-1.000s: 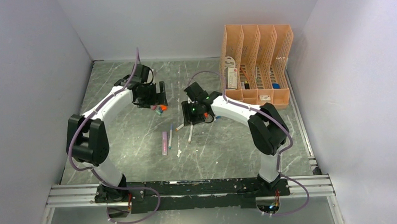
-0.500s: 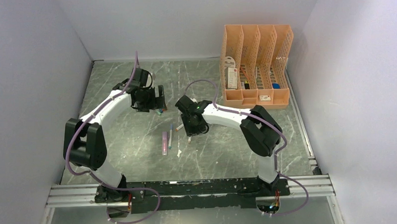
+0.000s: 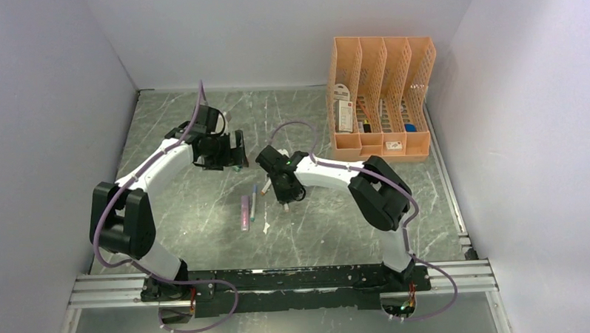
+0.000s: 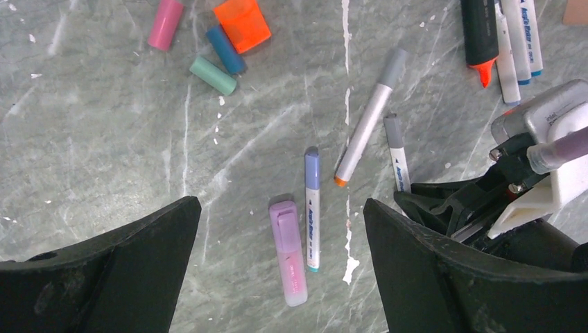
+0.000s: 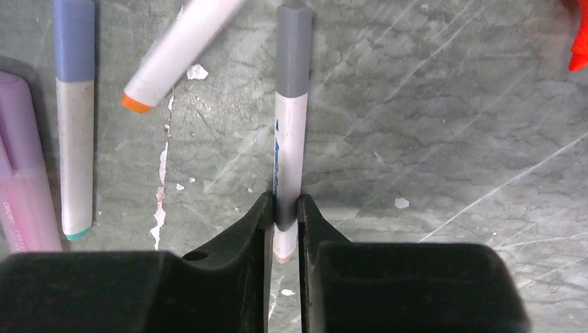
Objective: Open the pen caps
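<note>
My right gripper (image 5: 283, 208) is shut on the lower barrel of a white pen (image 5: 290, 146) that lies flat on the table, its grey cap (image 5: 294, 52) pointing away. Beside it lie a lavender-capped pen (image 5: 74, 118), a pink-purple highlighter (image 5: 24, 187) and a grey-capped pen with an orange end (image 5: 177, 52). My left gripper (image 4: 279, 202) hangs open above the highlighter (image 4: 288, 253), holding nothing. Loose pink (image 4: 166, 24), orange (image 4: 241, 23), blue (image 4: 226, 50) and teal (image 4: 213, 75) caps lie together. A black marker (image 4: 480, 31) shows a bare orange tip.
A peach desk organiser (image 3: 382, 97) with several slots stands at the back right. Three white pens (image 4: 516, 35) lie next to the black marker. Both grippers (image 3: 232, 155) (image 3: 284, 195) work close together near the table's middle, inside white walls.
My right arm moved down and slightly toward the near side over the pens, and its jaws closed on the grey-capped pen. The left gripper shifted slightly and stayed open.
</note>
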You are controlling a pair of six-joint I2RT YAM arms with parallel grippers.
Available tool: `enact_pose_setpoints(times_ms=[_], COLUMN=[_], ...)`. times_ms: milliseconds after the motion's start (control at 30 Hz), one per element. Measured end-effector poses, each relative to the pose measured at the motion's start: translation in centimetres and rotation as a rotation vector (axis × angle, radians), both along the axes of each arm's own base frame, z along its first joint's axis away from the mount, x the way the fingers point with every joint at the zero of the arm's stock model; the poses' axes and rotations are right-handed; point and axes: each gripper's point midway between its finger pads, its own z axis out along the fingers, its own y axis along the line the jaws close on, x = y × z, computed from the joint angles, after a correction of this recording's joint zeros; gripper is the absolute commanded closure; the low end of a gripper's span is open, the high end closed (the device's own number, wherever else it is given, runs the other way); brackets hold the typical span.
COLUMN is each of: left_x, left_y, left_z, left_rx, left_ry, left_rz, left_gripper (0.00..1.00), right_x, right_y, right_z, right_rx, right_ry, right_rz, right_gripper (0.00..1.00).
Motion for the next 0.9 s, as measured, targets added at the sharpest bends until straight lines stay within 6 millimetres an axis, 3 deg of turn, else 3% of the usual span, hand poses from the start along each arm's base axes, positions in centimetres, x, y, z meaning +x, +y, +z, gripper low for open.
enact_pose_setpoints(times_ms=[100,267,367,667,767,900], left_x=[-0.2,-0.4,-0.6,-1.6,-2.3,-3.2], left_y=[-0.2,-0.8,-1.3,-3.8,-5.0,-6.8], left_z=[0.0,0.7,1.4,4.7,6.4,10.1], left_rx=[-0.013,-0.049,-0.076,-0.244,-0.331,-0.481], left_ry=[0.005,-0.001,-0.011,-0.079,-0.111,-0.196], left_rz=[-0.009,-0.030,-0.045,-0.142,-0.185,-0.254], left_gripper=[0.00,0.00,0.00,0.00,0.00,0.00], right_x=[-0.4,-2.6,-3.5,-7.3,-8.3,-8.9], right_y=[-0.3,-2.2,-2.6,-1.2,-1.0,-0.7], right_z=[0.1,1.0,3.5,15.5,17.3,18.2], right_rx=[0.013,0.036,0.115,0.587,0.685,0.754], right_ry=[-0.003,0.021,-0.002,-0.199,-0.224,-0.226], right_rz=[0.002,0.030,0.055,0.280,0.338,0.376], right_gripper=[0.96,1.00,1.00,1.00,1.00,1.00])
